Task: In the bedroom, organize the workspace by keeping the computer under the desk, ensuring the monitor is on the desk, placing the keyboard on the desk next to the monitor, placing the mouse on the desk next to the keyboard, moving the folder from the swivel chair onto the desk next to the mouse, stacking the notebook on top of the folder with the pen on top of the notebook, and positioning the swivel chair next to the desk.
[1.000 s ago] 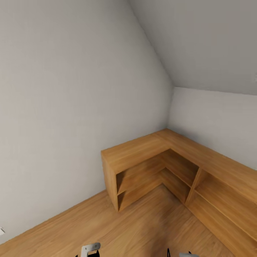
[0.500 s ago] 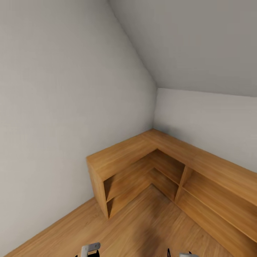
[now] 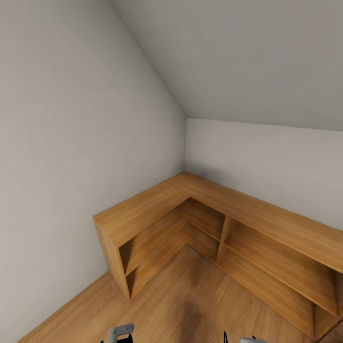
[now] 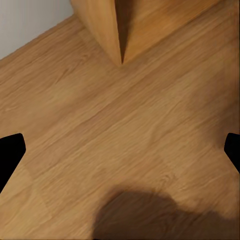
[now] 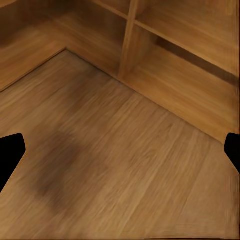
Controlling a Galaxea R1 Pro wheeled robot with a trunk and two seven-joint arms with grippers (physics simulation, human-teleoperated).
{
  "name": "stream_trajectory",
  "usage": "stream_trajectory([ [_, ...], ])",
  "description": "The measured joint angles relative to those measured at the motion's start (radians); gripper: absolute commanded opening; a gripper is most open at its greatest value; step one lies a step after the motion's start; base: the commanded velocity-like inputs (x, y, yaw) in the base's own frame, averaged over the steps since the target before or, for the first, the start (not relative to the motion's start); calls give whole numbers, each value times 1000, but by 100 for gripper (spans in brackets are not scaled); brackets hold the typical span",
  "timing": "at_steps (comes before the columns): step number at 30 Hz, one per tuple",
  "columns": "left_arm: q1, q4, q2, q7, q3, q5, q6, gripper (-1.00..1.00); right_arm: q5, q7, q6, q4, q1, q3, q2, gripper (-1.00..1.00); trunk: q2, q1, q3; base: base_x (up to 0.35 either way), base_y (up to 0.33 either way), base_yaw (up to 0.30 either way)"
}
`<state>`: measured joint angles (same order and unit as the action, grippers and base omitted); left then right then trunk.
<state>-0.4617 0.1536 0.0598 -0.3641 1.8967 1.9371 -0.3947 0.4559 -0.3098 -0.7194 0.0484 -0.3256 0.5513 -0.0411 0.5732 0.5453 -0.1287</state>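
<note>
Facing a corner of the bedroom (image 3: 85, 119), with grey walls and a sloped grey ceiling (image 3: 247, 57) above. Standing in that corner, a low light-wood shelf unit (image 3: 143, 209) shaped like an L, one part along the left wall and a longer part running to the right along the far wall. Showing open cubbies (image 3: 205, 224) with nothing seen inside them. Lying in front, a light wooden floor (image 3: 190, 295) with a soft dark shadow on it near the robot.

Peeking in at the near edge: a bit of the left arm (image 3: 119, 332) and a bit of the right arm (image 3: 248, 340).

Hanging over bare floor, left gripper (image 4: 120, 150), fingers wide apart, holding nothing. Hanging over floor near the shelf, right gripper (image 5: 120, 150), fingers wide apart too, holding nothing.
</note>
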Motion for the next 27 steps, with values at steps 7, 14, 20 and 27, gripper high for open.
stream_trajectory([
  [7,0,0,-2,-1,0,0,-1,100,0,0,4,0,0,1,0,100,0,0,3,197,53,-291],
  [14,0,0,-3,0,0,0,0,100,0,0,35,1,0,2,-1,100,0,0,6,108,18,-292],
  [20,0,0,-3,0,0,0,0,100,0,0,37,2,0,3,-1,100,0,0,6,4,1,-296],
  [27,0,0,-3,0,0,0,0,100,0,0,37,3,0,4,-3,100,0,0,6,0,0,-300],
])
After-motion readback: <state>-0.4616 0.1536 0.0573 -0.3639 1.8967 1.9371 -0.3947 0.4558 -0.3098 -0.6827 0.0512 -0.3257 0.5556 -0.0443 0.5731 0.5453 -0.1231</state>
